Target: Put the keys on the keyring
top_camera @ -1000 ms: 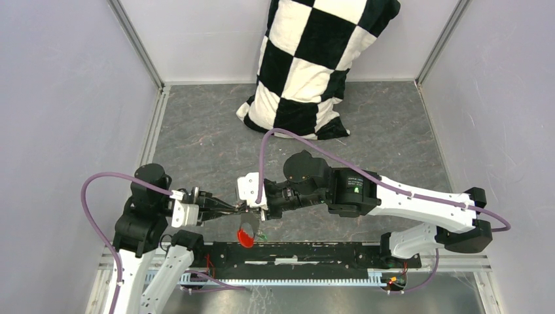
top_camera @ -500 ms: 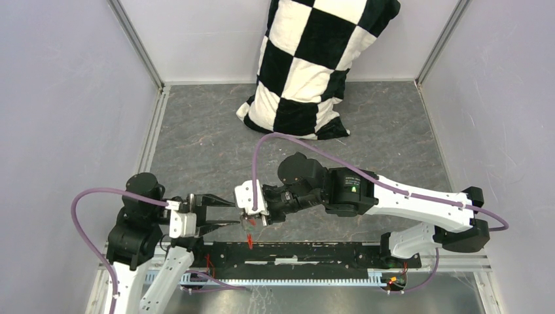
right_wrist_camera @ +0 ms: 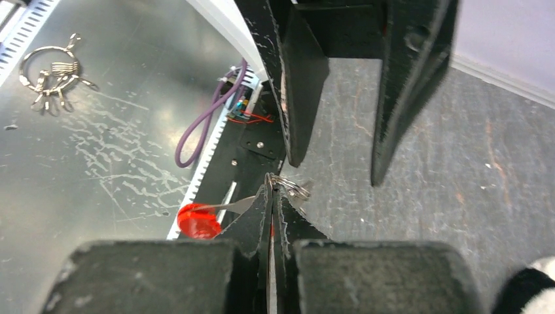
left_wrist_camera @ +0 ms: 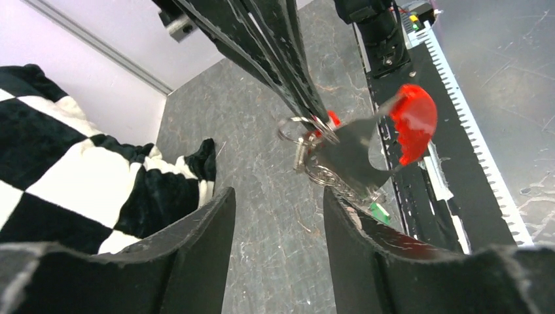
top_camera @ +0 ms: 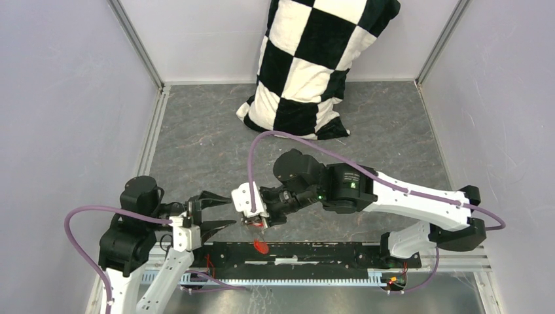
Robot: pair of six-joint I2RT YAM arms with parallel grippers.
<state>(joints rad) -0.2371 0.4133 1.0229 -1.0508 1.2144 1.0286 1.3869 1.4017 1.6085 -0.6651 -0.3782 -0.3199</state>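
Observation:
My right gripper (top_camera: 254, 221) is shut on the keyring (left_wrist_camera: 324, 171), pinching its thin silver rings at the fingertips (right_wrist_camera: 271, 186). The ring's flat grey-and-red fob (left_wrist_camera: 409, 121) hangs below, over the black rail (top_camera: 314, 252). A green-headed key (left_wrist_camera: 378, 210) dangles under the rings, half hidden by my left finger (left_wrist_camera: 366, 255). A small red piece (left_wrist_camera: 334, 118) sits against the right fingertips; I cannot tell whether it is the red key. My left gripper (top_camera: 231, 210) stands open just left of the rings, touching nothing.
A black-and-white checked pillow (top_camera: 307, 65) leans on the back wall. A separate ring with several small metal clasps lies on the metal plate beyond the rail. Pale walls close in on both sides.
My left gripper opened and drew back to the left, away from the right fingertips it was touching. The right gripper kept the keyring, and the fob swung lower.

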